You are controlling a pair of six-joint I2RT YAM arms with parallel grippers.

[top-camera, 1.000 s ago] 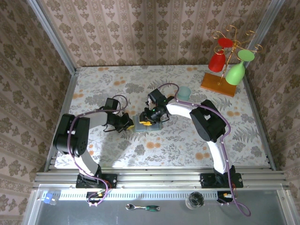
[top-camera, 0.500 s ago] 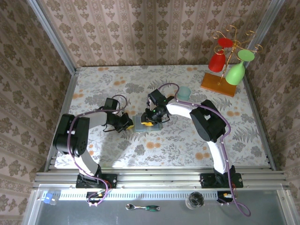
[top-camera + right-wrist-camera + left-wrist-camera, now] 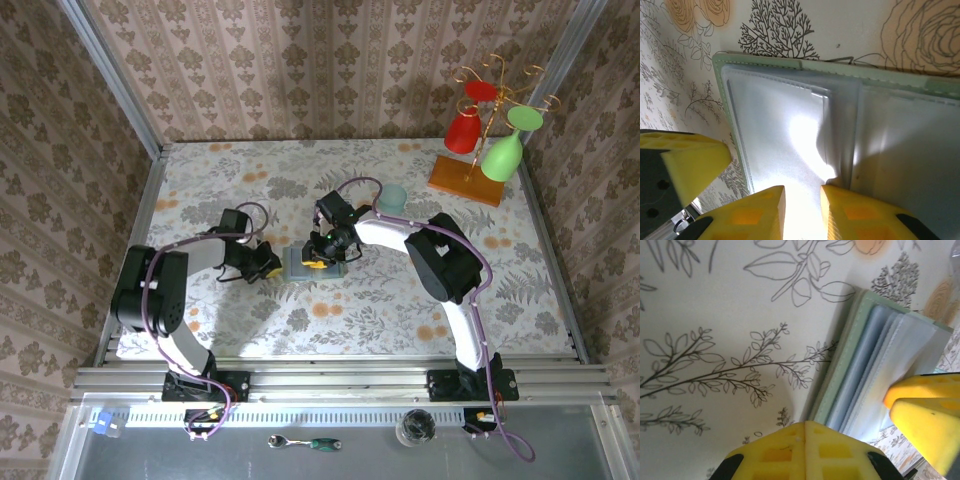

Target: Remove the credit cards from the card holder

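Note:
The grey-green card holder [image 3: 296, 268] lies open on the flowered tablecloth at mid-table. Its clear plastic sleeves [image 3: 785, 125] face up and glare white; the credit cards are hidden. My right gripper [image 3: 802, 195] points down onto the holder's left half near the centre crease. Its yellow fingers [image 3: 855, 210] stand a small gap apart, tips on the sleeve, with nothing gripped. My left gripper [image 3: 805, 426] is shut and empty. It rests on the cloth just off the holder's left edge [image 3: 845, 365]. From above, the left gripper [image 3: 268, 267] is beside the holder and the right gripper [image 3: 318, 259] is over it.
A pale teal cup [image 3: 392, 197] stands just behind the right arm. At the back right, a wooden rack [image 3: 466, 180] holds red and green glasses. Patterned walls close in the table on three sides, and there is free cloth in front of the holder.
The right gripper's fingers have closed in a little over the sleeve. Both arms and the card holder have hardly shifted.

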